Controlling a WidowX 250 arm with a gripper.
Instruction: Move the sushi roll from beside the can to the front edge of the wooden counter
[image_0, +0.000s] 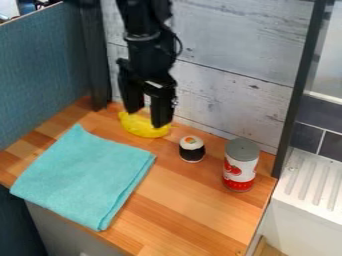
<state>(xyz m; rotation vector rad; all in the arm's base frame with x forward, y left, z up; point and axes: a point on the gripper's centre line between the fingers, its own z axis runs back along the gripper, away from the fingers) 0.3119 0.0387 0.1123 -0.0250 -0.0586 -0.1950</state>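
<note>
One each: banana (142, 126), sushi (192, 149), can (240, 165), cloth (83, 175)

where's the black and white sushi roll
The black and white sushi roll stands right of the yellow banana, left of the red and white can

A matte-black WidowX 250 arm (141, 52) bears a narrow gray band (141, 38) and a thin black cable (180, 46) looping off one side; its black gripper (147, 117) has two thick, blocky fingers (161, 109) and small whitish markings (154, 84).
</note>
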